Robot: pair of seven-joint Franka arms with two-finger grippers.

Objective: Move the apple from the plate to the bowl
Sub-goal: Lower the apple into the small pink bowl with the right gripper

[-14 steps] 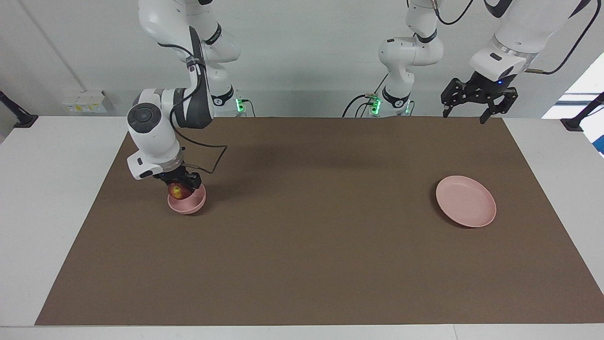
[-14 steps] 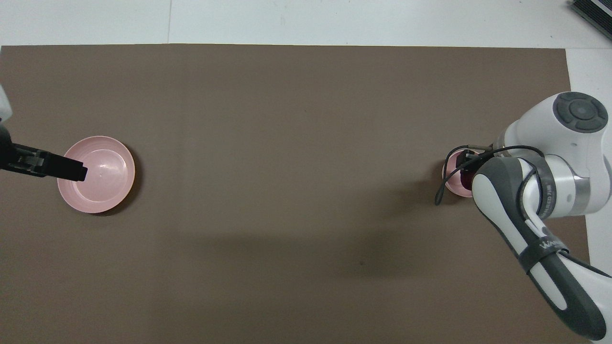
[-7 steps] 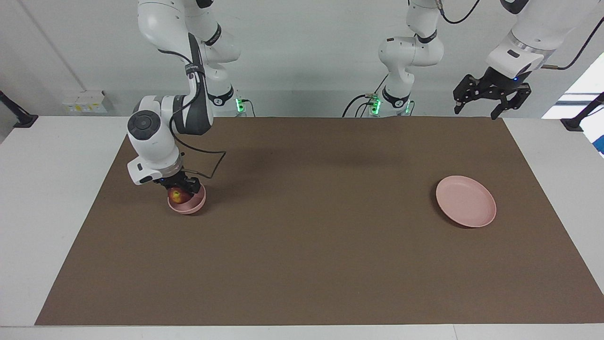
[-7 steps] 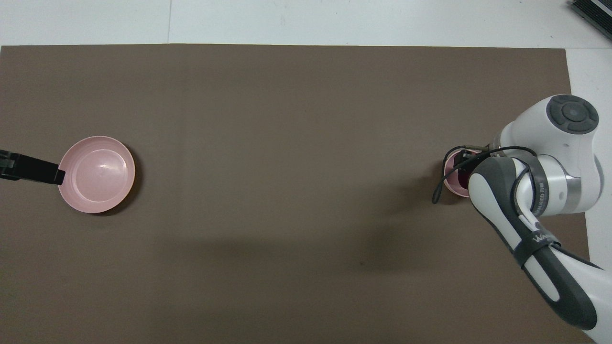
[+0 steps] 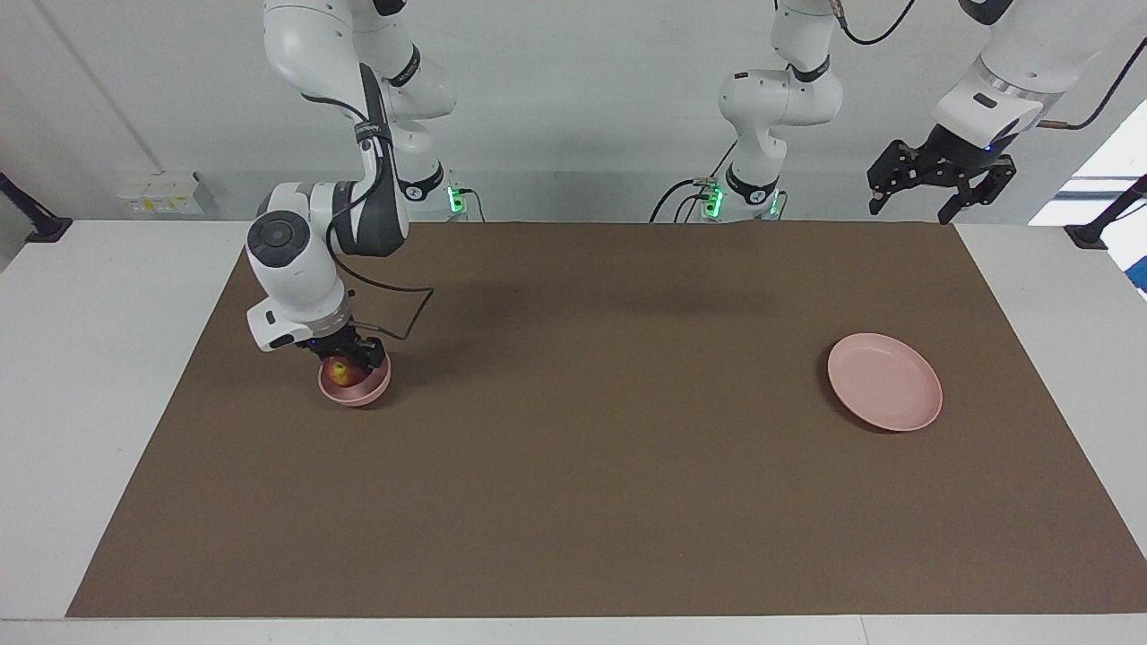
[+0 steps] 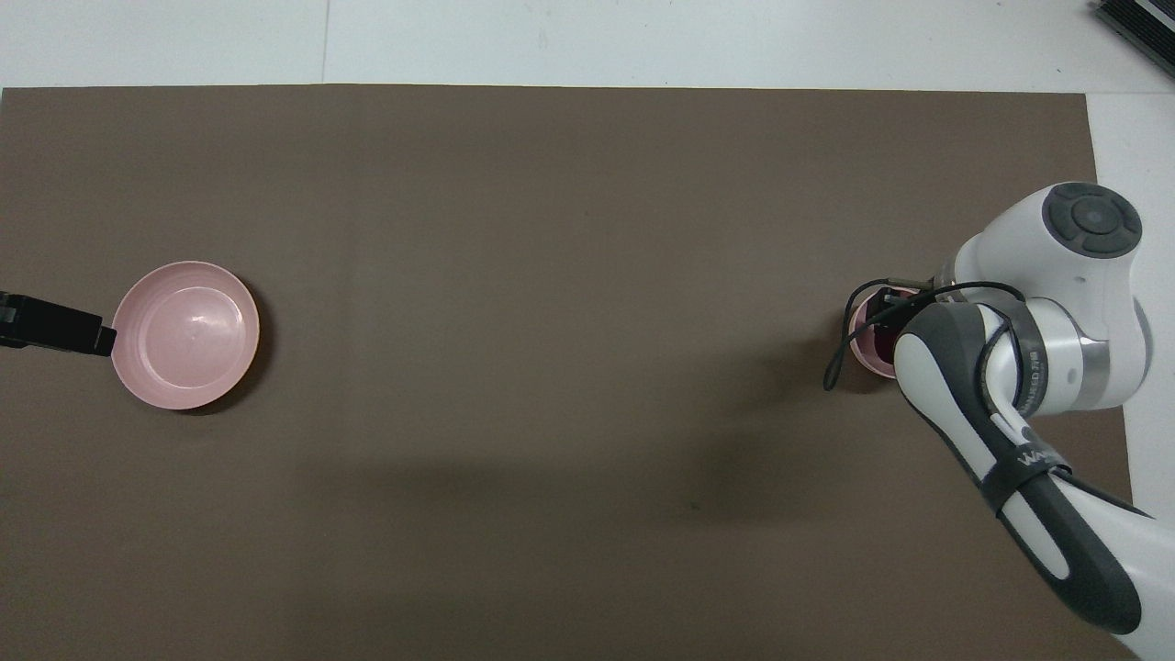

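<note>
The dark red apple (image 5: 338, 369) sits low inside the small pink bowl (image 5: 361, 391) at the right arm's end of the table. My right gripper (image 5: 345, 356) is down at the bowl's mouth, shut on the apple. In the overhead view the right arm covers most of the bowl (image 6: 861, 351), and only a sliver of the apple (image 6: 884, 345) shows. The flat pink plate (image 5: 884, 394) lies bare at the left arm's end and also shows in the overhead view (image 6: 188, 335). My left gripper (image 5: 941, 190) hangs open and empty, high up, beside the plate at the mat's edge.
A brown mat (image 5: 591, 448) covers the table, with white table edge (image 5: 81, 358) around it. A black cable (image 5: 408, 313) loops off the right wrist over the mat beside the bowl. One left finger (image 6: 78, 330) shows beside the plate in the overhead view.
My right gripper has lowered the apple a little deeper into the bowl. My left gripper has risen and moved sideways from over the plate.
</note>
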